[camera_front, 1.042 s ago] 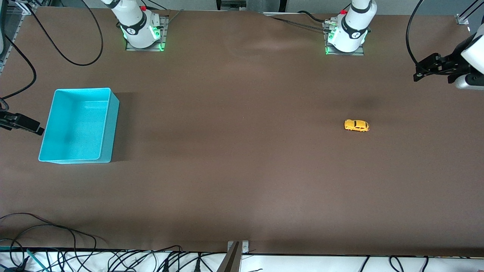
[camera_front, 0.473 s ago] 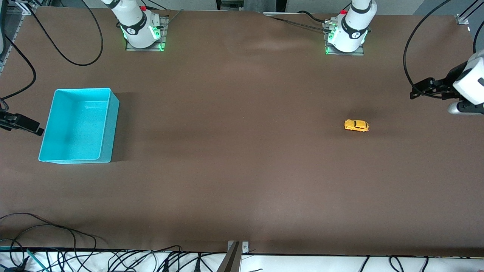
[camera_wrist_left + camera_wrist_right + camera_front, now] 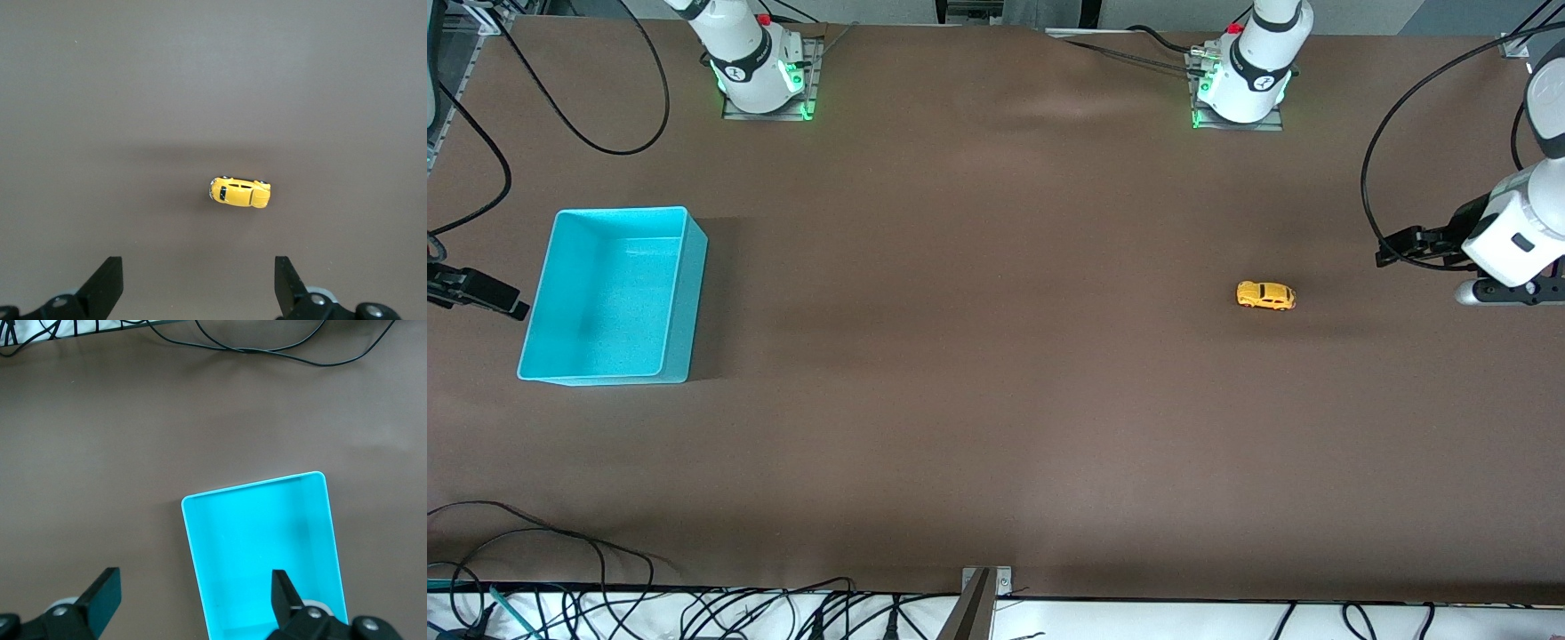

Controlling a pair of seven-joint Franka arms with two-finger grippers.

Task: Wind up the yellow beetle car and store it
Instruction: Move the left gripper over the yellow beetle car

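Note:
The yellow beetle car stands on its wheels on the brown table toward the left arm's end; the left wrist view shows the car a little ahead of the fingertips. My left gripper hangs open over the table beside the car, toward the table's end, with nothing between its fingers. The left gripper is clear of the car. My right gripper waits open and empty at the right arm's end, at the edge of the turquoise bin. In its wrist view the right gripper straddles the bin's wall.
The turquoise bin is empty and open-topped. Black cables lie along the table edge nearest the camera and loop near the right arm's base. The left arm's base stands at the back.
The left arm has swung in over the table, and its gripper has come closer to the car. The car, the bin and the right gripper have not moved.

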